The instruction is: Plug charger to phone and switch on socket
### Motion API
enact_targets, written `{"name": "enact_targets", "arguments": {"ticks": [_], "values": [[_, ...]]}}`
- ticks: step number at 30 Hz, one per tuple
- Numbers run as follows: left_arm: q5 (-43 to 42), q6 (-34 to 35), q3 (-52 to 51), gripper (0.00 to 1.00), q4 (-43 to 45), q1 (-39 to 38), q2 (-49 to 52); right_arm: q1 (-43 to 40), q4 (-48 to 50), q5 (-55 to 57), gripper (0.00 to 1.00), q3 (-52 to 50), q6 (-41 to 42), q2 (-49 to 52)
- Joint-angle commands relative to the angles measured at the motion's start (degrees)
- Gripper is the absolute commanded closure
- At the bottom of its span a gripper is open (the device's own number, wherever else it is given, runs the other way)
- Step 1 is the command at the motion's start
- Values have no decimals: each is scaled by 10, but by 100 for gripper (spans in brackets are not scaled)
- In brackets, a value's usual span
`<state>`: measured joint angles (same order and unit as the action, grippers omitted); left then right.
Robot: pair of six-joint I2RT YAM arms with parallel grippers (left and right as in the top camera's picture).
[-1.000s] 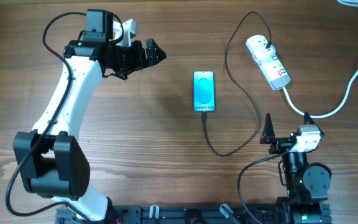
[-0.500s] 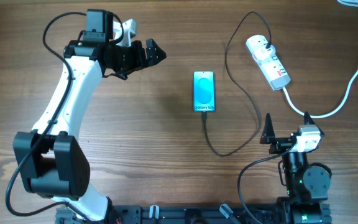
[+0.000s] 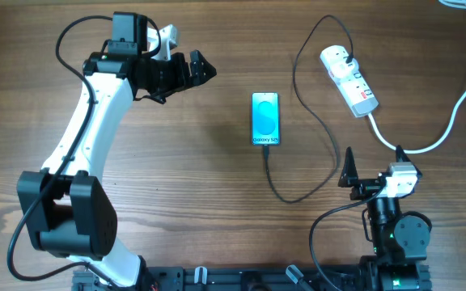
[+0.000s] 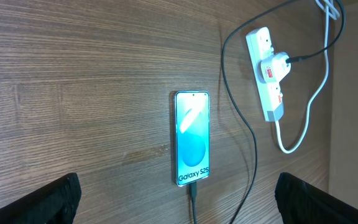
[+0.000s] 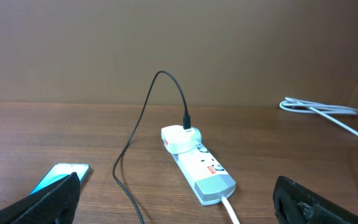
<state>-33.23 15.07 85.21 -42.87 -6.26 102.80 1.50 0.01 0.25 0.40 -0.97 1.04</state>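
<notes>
The phone (image 3: 265, 119) lies in the middle of the table, cyan screen up. The charger's black cable (image 3: 332, 149) has its plug tip in the phone's near end (image 3: 266, 151), loops round and runs to a white adapter (image 3: 337, 58) seated in the socket strip (image 3: 354, 87). My left gripper (image 3: 203, 66) is open and empty, up and to the left of the phone; its view shows the phone (image 4: 192, 138) with the plug (image 4: 192, 190) in it. My right gripper (image 3: 351, 167) is open and empty, near the strip (image 5: 201, 168), whose red switch (image 5: 215, 168) shows.
The strip's thick white cord (image 3: 451, 121) curves off to the right edge and also shows in the right wrist view (image 5: 328, 112). The right arm's base (image 3: 395, 234) sits at the front right. The left arm (image 3: 79, 137) spans the left side.
</notes>
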Motion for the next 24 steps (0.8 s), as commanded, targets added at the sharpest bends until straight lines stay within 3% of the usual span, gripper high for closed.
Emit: {"name": "enact_targets", "arguments": {"ticks": [1,8,15,24], "values": [[2,-14,0,0,1,0,5,-3,3,-3,0,-1,-3,-8],[22,-14,0,0,-13,0,-10,-3,3,-3,0,-1,-3,-8],[150,-14,-36,0,-64,-32,-103,-3,3,-3,0,-1,-3,-8],[142,-9,-151,0,-49,-41,-217,-3,3,-3,0,-1,-4,-8]]}}
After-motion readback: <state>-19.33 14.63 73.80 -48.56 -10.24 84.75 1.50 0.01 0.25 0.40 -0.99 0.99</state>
